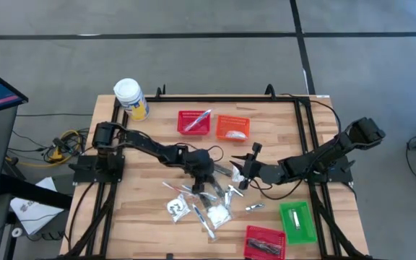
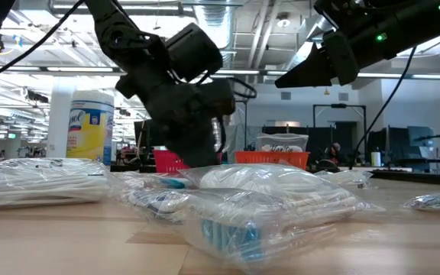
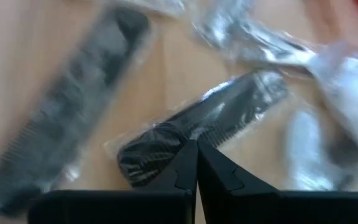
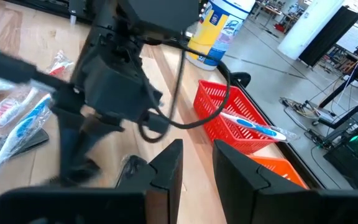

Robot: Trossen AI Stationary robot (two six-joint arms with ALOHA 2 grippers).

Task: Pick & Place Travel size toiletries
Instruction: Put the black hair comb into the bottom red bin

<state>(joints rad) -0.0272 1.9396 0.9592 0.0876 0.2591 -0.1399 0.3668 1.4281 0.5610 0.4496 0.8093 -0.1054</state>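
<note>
Bare wood runs along the left edge and lower left of the tabletop (image 1: 132, 224) in the overhead frame, open for passage. At centre, a scatter of wrapped toiletries (image 1: 208, 209) crowds the boards beneath the left pincer (image 1: 206, 189) and right pincer (image 1: 241, 180). A yellow jar (image 1: 131, 98), red basket (image 1: 193, 122) and orange basket (image 1: 232, 128) line the upper edge.

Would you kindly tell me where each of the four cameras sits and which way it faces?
High view: overhead, straight down on the table; both arms, left gripper, right gripper.
Low view: table height, level past wrapped packets into the room; both arms from above.
Left wrist view: on the left arm, down at a wrapped black comb; own shut fingers.
Right wrist view: on the right arm, toward the left arm and red basket; own fingers apart.
Shared: the yellow wipes jar in high, low and right wrist views.
</note>
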